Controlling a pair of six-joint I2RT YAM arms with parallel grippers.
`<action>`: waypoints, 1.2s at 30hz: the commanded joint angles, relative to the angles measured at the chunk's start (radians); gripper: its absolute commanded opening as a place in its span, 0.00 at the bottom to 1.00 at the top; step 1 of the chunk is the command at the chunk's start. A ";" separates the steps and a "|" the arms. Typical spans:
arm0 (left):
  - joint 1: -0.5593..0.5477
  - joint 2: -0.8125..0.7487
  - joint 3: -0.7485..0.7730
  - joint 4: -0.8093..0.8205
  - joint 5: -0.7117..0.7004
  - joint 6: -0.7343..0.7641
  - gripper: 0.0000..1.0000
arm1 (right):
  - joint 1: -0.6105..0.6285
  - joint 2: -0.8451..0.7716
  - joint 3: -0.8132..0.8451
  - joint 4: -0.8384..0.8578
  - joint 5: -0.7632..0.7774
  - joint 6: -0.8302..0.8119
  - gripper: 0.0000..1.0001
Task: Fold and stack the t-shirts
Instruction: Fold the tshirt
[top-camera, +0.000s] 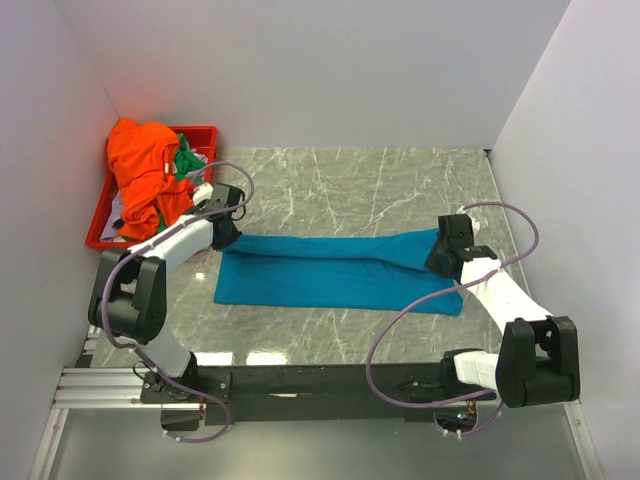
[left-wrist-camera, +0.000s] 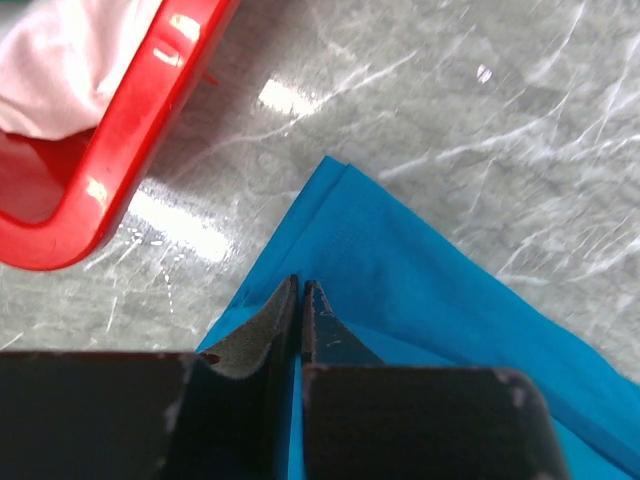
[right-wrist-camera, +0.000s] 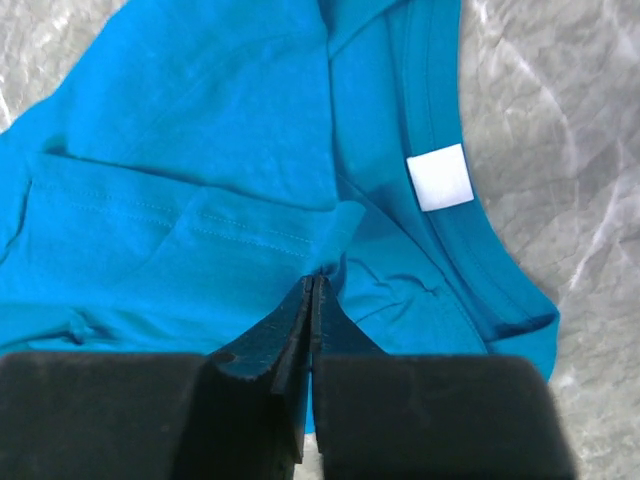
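Left claw (left-wrist-camera: 301, 292) pinching the left end of the teal-blue t-shirt (top-camera: 330, 275), right claw (right-wrist-camera: 312, 290) pinching its collar end, shirt folded long across the worktop (top-camera: 350, 185), orange t-shirt (top-camera: 145, 165) and green t-shirt (top-camera: 186, 160) heaped in the red tray (top-camera: 205, 133) far left.

Bright, even overhead light. Glare patches on the marble table (left-wrist-camera: 280, 95) and red tray (left-wrist-camera: 178, 28) rim. Soft shadows under my arms. Teal-blue t-shirt (right-wrist-camera: 200, 130) stitching sharp; my left fingers (left-wrist-camera: 255, 335) and right fingers (right-wrist-camera: 270, 345), close to the lens, dark and slightly soft.
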 joint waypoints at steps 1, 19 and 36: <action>-0.004 -0.066 -0.031 0.048 0.014 -0.024 0.13 | -0.027 -0.042 -0.021 0.056 -0.048 0.018 0.07; -0.066 -0.111 0.013 0.085 0.097 0.010 0.38 | 0.005 0.003 0.121 0.073 -0.154 -0.012 0.44; -0.075 -0.037 -0.045 0.114 0.105 -0.015 0.29 | 0.117 0.465 0.408 0.128 -0.246 -0.058 0.50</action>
